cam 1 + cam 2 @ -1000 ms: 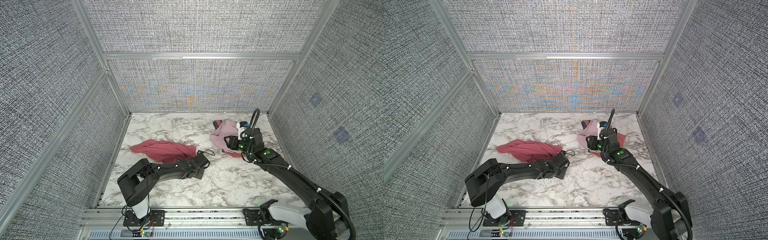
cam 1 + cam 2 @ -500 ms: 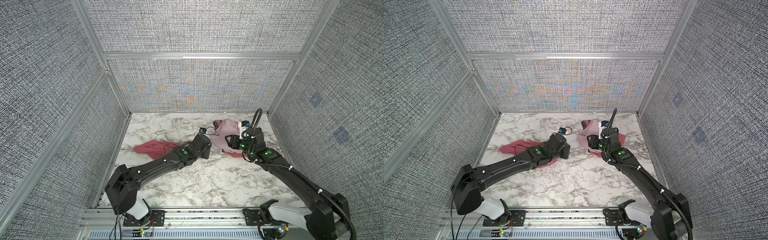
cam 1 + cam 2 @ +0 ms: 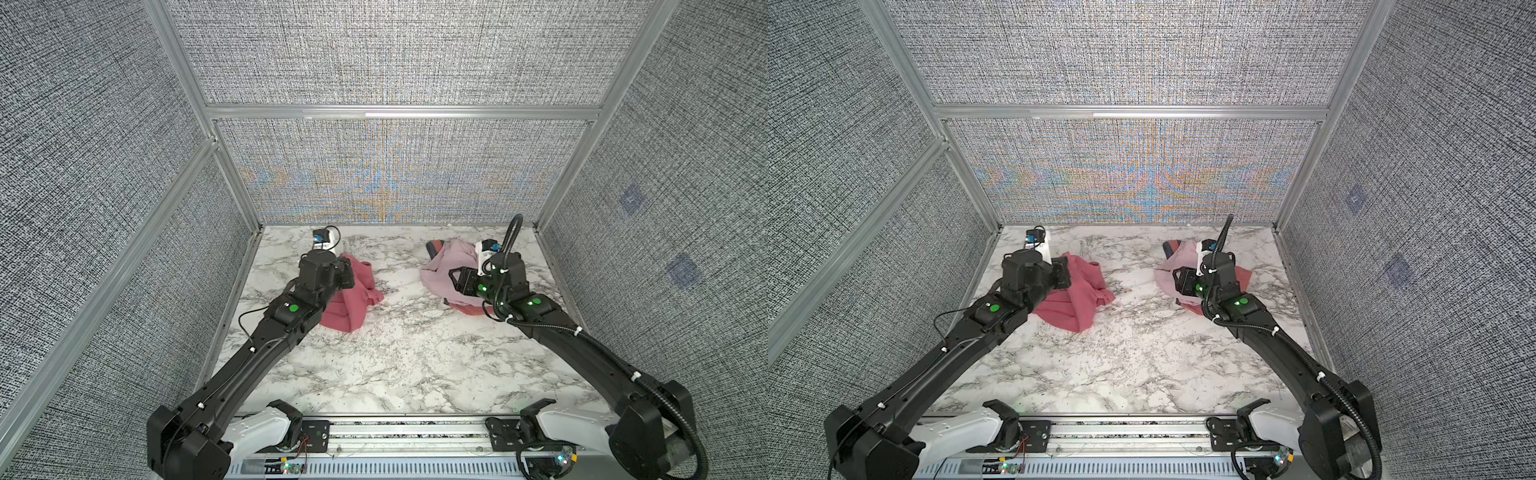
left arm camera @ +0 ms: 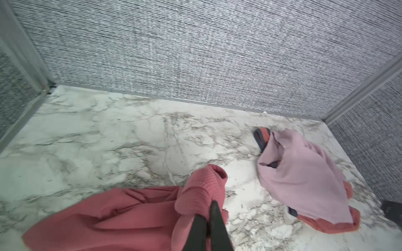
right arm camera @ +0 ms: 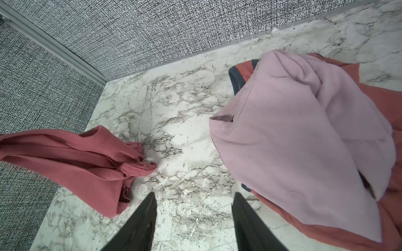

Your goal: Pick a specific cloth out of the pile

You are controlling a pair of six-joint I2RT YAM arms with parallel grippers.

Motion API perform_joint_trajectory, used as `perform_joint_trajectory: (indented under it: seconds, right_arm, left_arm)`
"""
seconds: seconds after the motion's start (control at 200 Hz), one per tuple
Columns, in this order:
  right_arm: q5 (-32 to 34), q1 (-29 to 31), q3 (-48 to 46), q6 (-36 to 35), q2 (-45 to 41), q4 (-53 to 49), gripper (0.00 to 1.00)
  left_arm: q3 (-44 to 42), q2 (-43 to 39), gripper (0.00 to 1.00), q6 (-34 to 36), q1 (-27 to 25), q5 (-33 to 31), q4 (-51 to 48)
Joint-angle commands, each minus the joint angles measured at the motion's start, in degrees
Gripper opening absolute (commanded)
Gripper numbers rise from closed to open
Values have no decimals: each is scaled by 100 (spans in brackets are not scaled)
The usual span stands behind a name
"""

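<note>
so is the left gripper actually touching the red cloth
Touching. In the left wrist view the left gripper is shut on a fold of the red cloth, with fabric bunched right at its tips.

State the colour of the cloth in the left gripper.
Plain dusty rose-red cloth; left wrist view shows it best.

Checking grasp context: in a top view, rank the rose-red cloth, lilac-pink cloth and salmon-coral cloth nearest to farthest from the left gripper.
1. rose-red cloth, clamped in the left gripper, left side.
2. lilac-pink cloth, right side.
3. salmon-coral cloth, beneath it, farther right.
</note>
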Motion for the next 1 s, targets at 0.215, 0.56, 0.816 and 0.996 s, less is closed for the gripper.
perform_joint_trajectory:
  seconds: [0.215, 0.56, 0.816, 0.996]
  right_arm:
    - [-158, 2, 331, -5, 176, 96, 57]
    - [-192, -13, 470, -108, 270, 16, 57]
    - [-263, -15, 502, -132, 359, 50, 58]
    - [-313, -13, 539, -151, 447, 52, 58]
  left_arm:
    - [-982, -393, 0, -12, 1983, 802, 132]
    - [-1566, 42, 0, -237, 3138, 1256, 651]
    - [-1777, 266, 0, -381, 3269, 1156, 1214]
    - [-1706, 614, 0, -396, 3346, 1041, 1340]
